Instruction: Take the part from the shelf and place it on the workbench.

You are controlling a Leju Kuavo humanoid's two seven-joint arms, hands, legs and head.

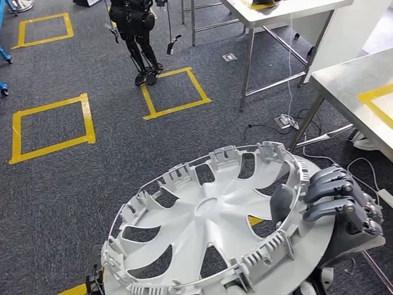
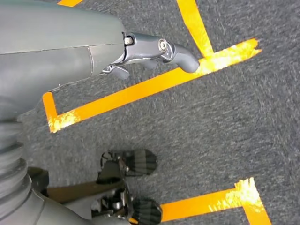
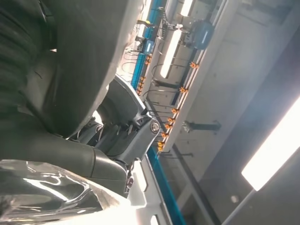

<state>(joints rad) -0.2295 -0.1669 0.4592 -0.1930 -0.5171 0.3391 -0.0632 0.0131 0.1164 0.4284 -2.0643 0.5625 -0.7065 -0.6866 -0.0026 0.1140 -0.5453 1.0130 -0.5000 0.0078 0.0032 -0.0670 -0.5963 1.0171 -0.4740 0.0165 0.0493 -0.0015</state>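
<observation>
The wheel cover [image 1: 210,224], gripped at its rim by the right hand [image 1: 336,200], lies flat across the lower foreground and blocks any passage beneath it. Ahead right, the steel workbench [image 1: 352,86] presents a bare top; its legs and loose cables [image 1: 290,120] clutter the floor below. A second robot [image 1: 137,31] stands well ahead. The left hand [image 2: 155,49] hangs over carpet, apparently unobstructed.

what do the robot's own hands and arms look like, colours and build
The right hand is dark grey, with segmented fingers, a rounded thumb pad and silver pivot screws. The left hand has the same dark grey fingers beyond a smooth grey cover and a ribbed grey wrist sleeve.
</observation>
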